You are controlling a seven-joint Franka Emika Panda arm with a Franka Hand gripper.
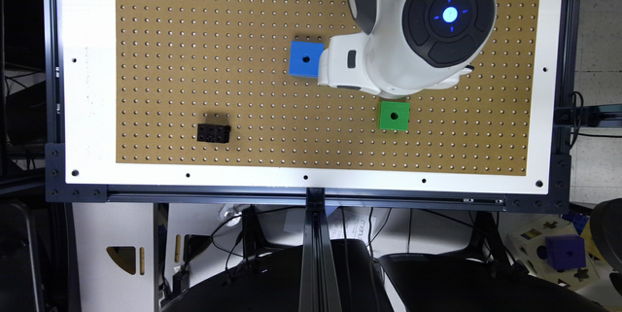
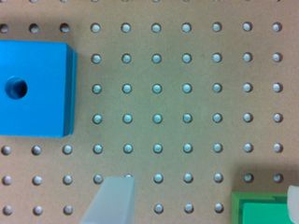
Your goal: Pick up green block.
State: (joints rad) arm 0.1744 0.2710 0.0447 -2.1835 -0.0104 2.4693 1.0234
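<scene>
The green block (image 1: 394, 115), a small bright cube with a round dark hole in its top, sits on the brown pegboard (image 1: 194, 35) towards the exterior view's right. My arm's white wrist and gripper (image 1: 347, 64) hover over the board between the green block and the blue cube. In the wrist view the gripper (image 2: 205, 186) is open with nothing held. A corner of the green block (image 2: 259, 207) shows close to one pale fingertip (image 2: 294, 200); the other finger (image 2: 112, 198) is far from it.
A blue cube with a hole (image 1: 306, 59) (image 2: 32, 88) stands just beside the gripper on the exterior view's left. A small black brick (image 1: 214, 133) lies further left, near the front edge. A white frame (image 1: 87, 83) borders the pegboard.
</scene>
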